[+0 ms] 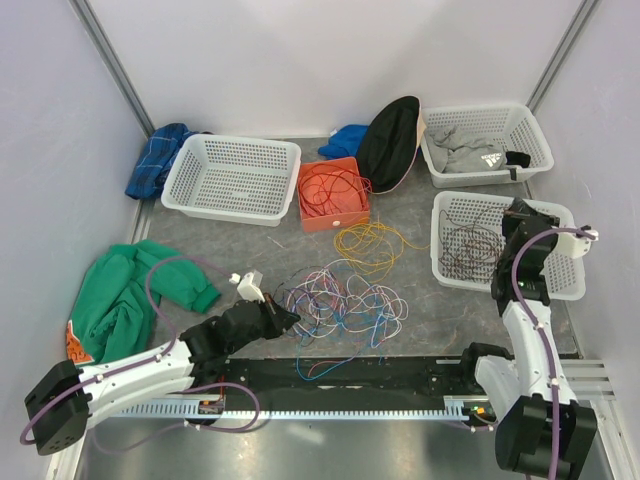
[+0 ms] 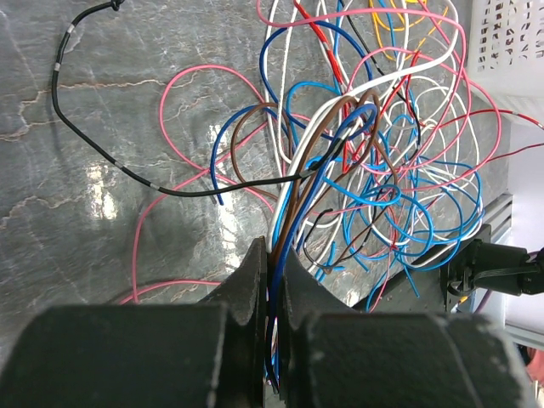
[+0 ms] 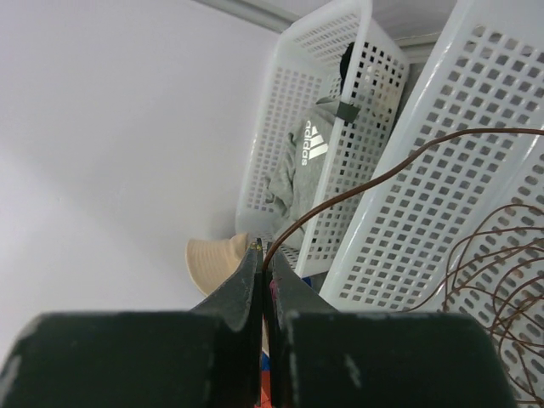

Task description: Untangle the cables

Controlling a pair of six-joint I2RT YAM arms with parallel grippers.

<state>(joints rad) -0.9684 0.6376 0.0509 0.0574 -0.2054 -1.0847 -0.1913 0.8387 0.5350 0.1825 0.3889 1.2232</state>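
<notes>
A tangle of thin cables (image 1: 345, 300) in blue, white, pink, red and brown lies on the grey table (image 1: 420, 300). My left gripper (image 1: 285, 318) lies low at the tangle's left edge. In the left wrist view it (image 2: 274, 251) is shut on a small bundle of blue, brown and white cables (image 2: 293, 200) that run between its fingers. A black cable (image 2: 102, 157) curves off to the left. My right gripper (image 1: 520, 212) hangs over the near right basket (image 1: 575, 285) and is shut (image 3: 265, 252) on one brown cable (image 3: 382, 178), which arcs down to brown coils (image 1: 465, 250) inside it.
Yellow cables (image 1: 370, 243) lie behind the tangle and orange ones fill an orange box (image 1: 332, 190). A white basket (image 1: 232, 178) stands back left, another with a grey garment (image 1: 487, 145) back right. Green cloth (image 1: 125, 290), blue cloth (image 1: 155, 160), a black hat (image 1: 390, 140) and a black front rail (image 1: 350, 372) surround the area.
</notes>
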